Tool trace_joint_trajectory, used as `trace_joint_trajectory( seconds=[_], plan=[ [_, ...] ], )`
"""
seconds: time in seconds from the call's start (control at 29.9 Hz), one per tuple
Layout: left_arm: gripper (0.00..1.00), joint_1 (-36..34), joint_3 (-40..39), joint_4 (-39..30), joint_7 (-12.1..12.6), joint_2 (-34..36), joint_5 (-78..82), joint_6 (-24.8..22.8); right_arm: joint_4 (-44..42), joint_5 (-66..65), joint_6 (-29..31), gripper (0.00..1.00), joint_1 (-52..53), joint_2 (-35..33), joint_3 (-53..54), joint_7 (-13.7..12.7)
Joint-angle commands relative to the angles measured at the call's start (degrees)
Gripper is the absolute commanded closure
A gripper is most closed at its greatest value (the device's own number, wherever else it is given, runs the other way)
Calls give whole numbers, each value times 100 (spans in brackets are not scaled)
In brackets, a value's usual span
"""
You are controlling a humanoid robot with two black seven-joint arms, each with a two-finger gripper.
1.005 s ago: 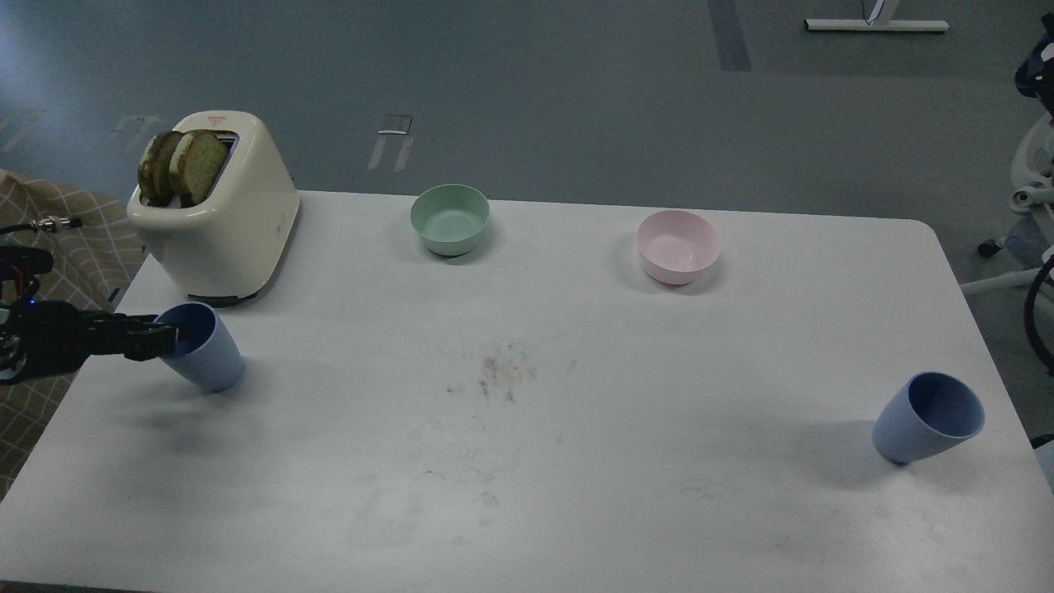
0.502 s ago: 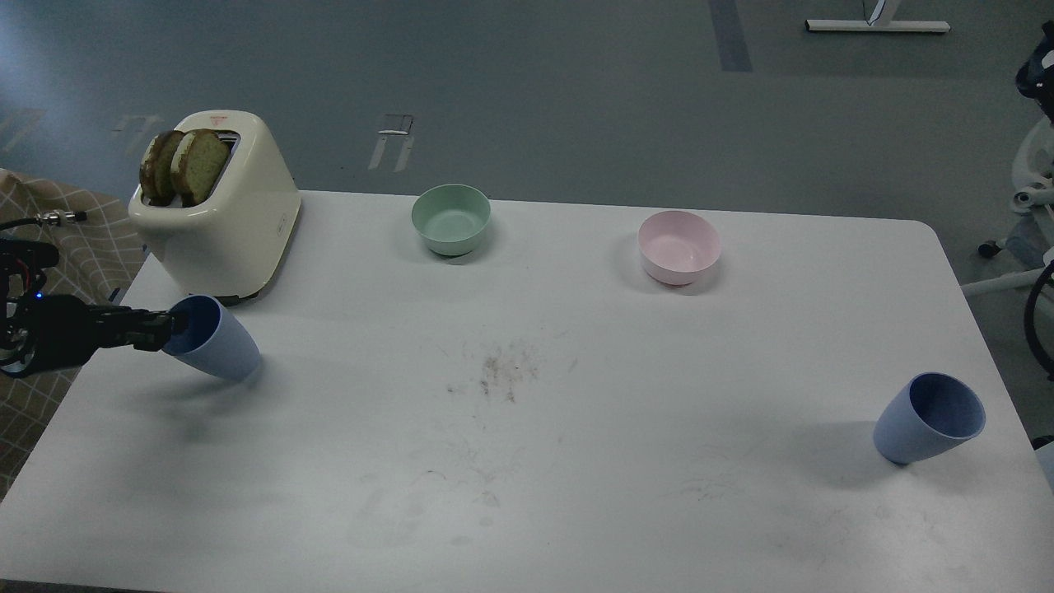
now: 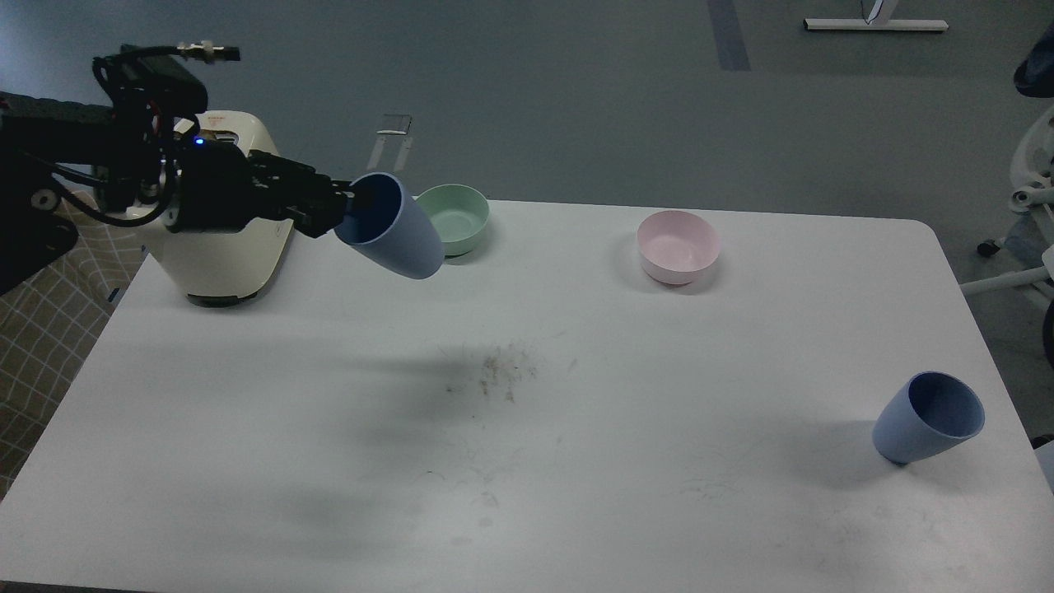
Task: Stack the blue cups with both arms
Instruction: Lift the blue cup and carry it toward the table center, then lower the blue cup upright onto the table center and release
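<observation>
My left gripper (image 3: 344, 204) is shut on the rim of one blue cup (image 3: 395, 232) and holds it tilted in the air, mouth toward the arm, base pointing down-right, above the table's back left. The cup hangs in front of the mint-green bowl (image 3: 457, 216). The second blue cup (image 3: 926, 418) stands on the white table (image 3: 527, 494) near the right edge, seen leaning with its mouth up-right. My right gripper is out of view.
A cream toaster (image 3: 230, 255) with bread slices stands at the back left, partly hidden by my left arm. A pink bowl (image 3: 678, 245) sits at the back right of centre. A patch of dark crumbs (image 3: 498, 375) marks the table's middle.
My left arm has lifted the blue cup off the table and carried it up and to the right, from beside the toaster to in front of the green bowl.
</observation>
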Motion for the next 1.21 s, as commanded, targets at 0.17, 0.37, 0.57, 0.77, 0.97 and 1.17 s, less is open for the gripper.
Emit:
trace_joint_trajectory(
  seconds=[0.17, 0.37, 0.57, 0.77, 0.97, 1.17],
  plan=[
    [100, -517, 657, 478, 26, -1655, 791, -1, 7, 0, 0, 0, -518, -27, 299, -1],
    [100, -614, 1317, 1111, 61, -2208, 888, -1, 25, 0, 0, 0, -562, -36, 308, -1],
    [100, -606, 1414, 1909, 140, -2789, 1055, -1, 51, 0, 0, 0, -562, -28, 308, -1],
    [100, -562, 1834, 2333, 140, -2992, 1055, -1, 42, 0, 0, 0, -562, -45, 308, -1],
    [100, -588, 2196, 2641, 123, -2992, 1020, -1, 51, 0, 0, 0, -562, -10, 317, -1],
    [100, -614, 2179, 2659, 132, -2992, 967, -1, 60, 0, 0, 0, -562, 8, 308, -1]
  ],
)
